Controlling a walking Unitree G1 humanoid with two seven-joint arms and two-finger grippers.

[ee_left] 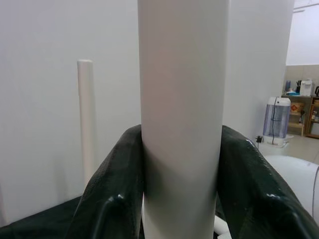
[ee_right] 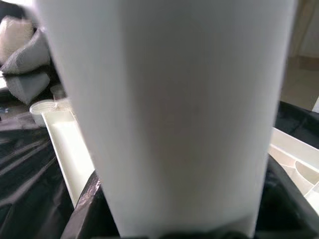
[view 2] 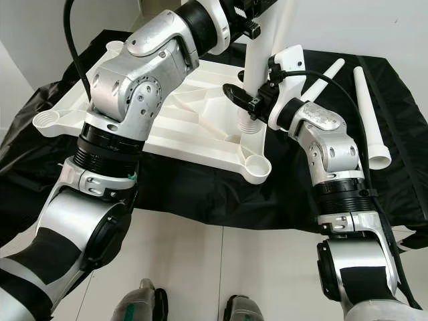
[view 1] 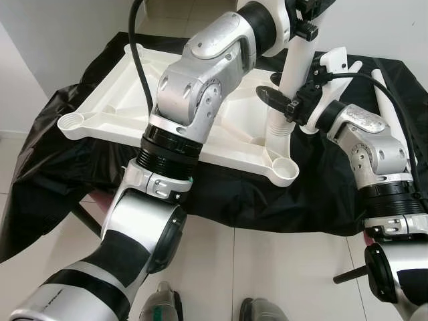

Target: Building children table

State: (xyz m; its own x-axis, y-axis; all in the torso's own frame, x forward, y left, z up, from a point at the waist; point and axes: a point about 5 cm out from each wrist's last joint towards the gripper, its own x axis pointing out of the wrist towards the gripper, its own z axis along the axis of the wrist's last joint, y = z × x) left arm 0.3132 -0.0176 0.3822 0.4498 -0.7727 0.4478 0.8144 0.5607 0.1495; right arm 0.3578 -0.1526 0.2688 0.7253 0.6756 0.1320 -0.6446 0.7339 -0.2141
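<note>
A white tabletop [view 1: 114, 100] lies upside down on a black cloth. A white table leg [view 1: 294, 73] stands upright on it, its ribbed lower end just behind the near right corner cup [view 1: 286, 170]. My left gripper [view 1: 304, 20] is shut on the leg high up; in the left wrist view the leg [ee_left: 182, 99] sits tight between the black fingers [ee_left: 114, 199]. My right gripper [view 1: 287, 100] is shut on the same leg lower down, and the leg [ee_right: 169, 99] fills most of the right wrist view.
Two spare white legs [view 2: 371, 114] [view 2: 321, 77] lie on the black cloth [view 1: 254, 194] to the right. A thin white pole [ee_left: 85, 114] stands upright in the background. The near left corner cup [view 1: 72, 122] is over the cloth. My feet [view 1: 160, 304] stand on a tiled floor.
</note>
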